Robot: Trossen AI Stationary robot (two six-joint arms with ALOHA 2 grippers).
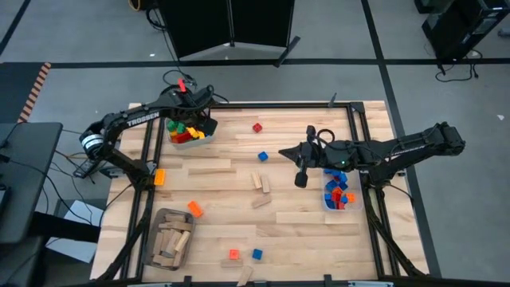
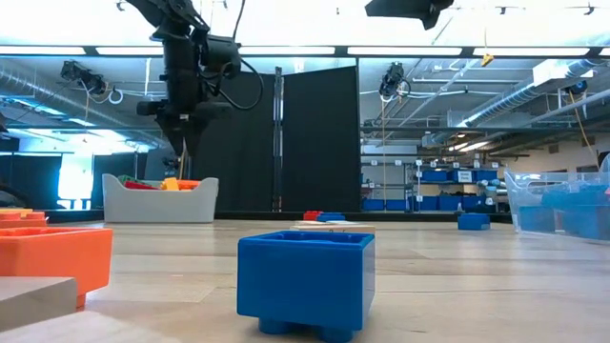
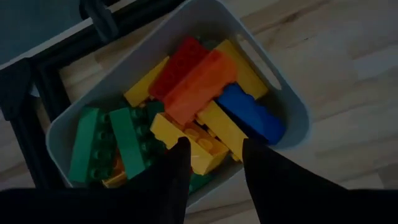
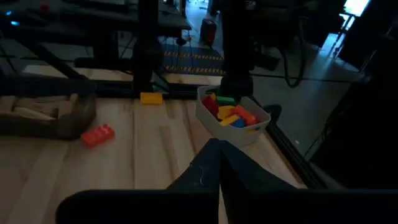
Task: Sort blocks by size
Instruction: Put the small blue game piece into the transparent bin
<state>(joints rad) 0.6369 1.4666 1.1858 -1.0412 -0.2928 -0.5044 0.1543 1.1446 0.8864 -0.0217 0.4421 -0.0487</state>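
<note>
My left gripper (image 3: 211,152) hangs part-open, holding nothing, over the grey bin (image 1: 190,142) of long bricks at 11 o'clock; drop step looks finished. My right gripper (image 1: 301,180) is clenched empty mid-table; next, it fetches the blue cube (image 1: 263,156).

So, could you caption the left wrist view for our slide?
Left gripper open above a grey bin of long bricks.

Surface: light wooden-plank table (image 1: 303,231) | Bins on it: grey bin (image 1: 190,140) of long bricks at far left; clear bin (image 1: 339,198) at right; bin of wooden pieces (image 1: 167,237) at near left | Loose: red brick (image 1: 257,127), blue brick (image 1: 262,156), orange brick (image 1: 194,209), tan wooden pieces (image 1: 260,182) near centre, possibly three.
</note>
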